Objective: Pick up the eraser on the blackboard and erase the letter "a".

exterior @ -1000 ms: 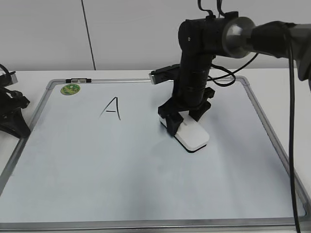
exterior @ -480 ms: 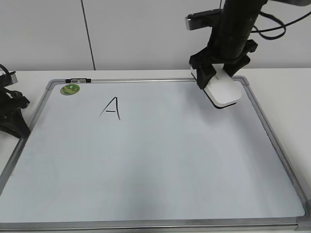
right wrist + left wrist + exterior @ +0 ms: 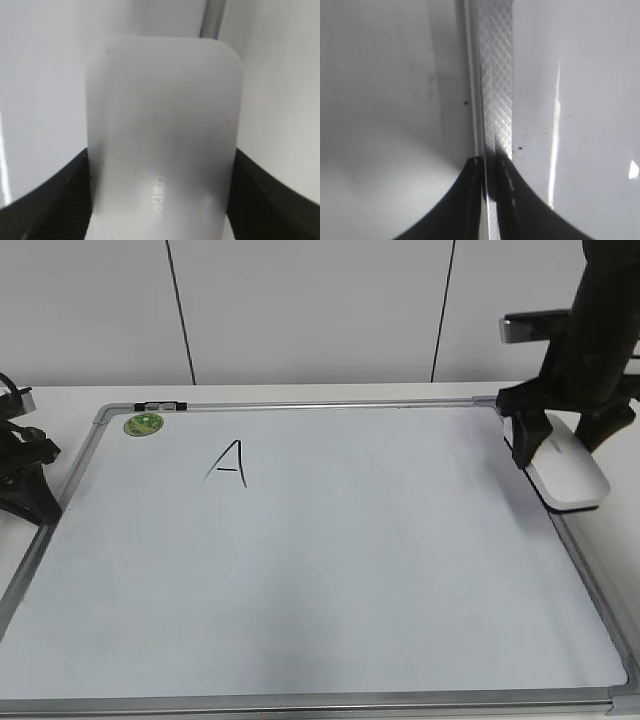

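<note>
The white eraser (image 3: 568, 478) is clamped in my right gripper (image 3: 562, 448), which is shut on it and holds it over the right frame edge of the whiteboard (image 3: 320, 570). In the right wrist view the eraser (image 3: 162, 135) fills the frame between the black fingers (image 3: 160, 200), grey lettering up. No lowercase "a" shows on the board; only a tall uppercase "A" (image 3: 230, 462) is visible at upper left. My left gripper (image 3: 25, 475) rests at the board's left edge, its jaws (image 3: 490, 200) closed to a thin slit above the silver frame (image 3: 495, 75).
A round green sticker (image 3: 144, 424) sits in the board's top left corner, with a small dark clip (image 3: 160, 405) on the top frame beside it. The board lies on a white table (image 3: 600, 400) with a white wall behind.
My right gripper lifted the eraser from the middle of the board, carried it up and to the right, and now holds it at the board's right edge. The left arm has not moved.
</note>
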`<move>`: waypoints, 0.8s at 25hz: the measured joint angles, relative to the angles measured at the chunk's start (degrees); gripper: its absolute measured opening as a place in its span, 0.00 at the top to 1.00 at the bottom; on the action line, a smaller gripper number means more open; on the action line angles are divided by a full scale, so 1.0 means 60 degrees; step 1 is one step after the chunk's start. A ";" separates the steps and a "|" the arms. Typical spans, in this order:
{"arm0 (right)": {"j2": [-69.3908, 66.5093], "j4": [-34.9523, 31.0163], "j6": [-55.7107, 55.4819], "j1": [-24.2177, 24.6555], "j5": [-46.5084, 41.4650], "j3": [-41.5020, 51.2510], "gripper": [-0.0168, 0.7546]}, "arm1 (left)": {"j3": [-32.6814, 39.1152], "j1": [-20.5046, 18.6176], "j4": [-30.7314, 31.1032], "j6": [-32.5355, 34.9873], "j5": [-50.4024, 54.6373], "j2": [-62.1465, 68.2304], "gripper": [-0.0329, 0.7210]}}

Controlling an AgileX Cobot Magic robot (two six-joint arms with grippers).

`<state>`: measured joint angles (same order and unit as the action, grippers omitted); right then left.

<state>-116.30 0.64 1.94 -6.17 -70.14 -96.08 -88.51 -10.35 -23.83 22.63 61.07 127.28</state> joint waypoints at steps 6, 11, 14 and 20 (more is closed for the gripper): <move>0.0000 -0.0106 -0.0192 0.0120 0.0627 0.1273 0.28 | 0.0000 0.0000 0.0000 0.0000 0.0000 0.0000 0.90; 0.0000 -0.0106 -0.0323 0.0120 0.1430 0.1377 0.28 | 0.0000 0.0000 0.0000 0.0000 0.0018 0.0000 0.90; 0.0000 -0.0106 -0.0395 0.0120 0.1786 0.1383 0.27 | -0.0006 0.0000 0.0000 0.0000 0.0031 0.0000 0.90; -0.0486 -0.0106 -0.0436 0.0130 0.1886 0.1072 0.28 | -0.0006 0.0000 0.0000 0.0000 0.0031 0.0000 0.90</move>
<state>-119.21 0.00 -0.68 -5.39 -58.83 -89.65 -88.55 -10.35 -23.83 22.63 61.25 127.28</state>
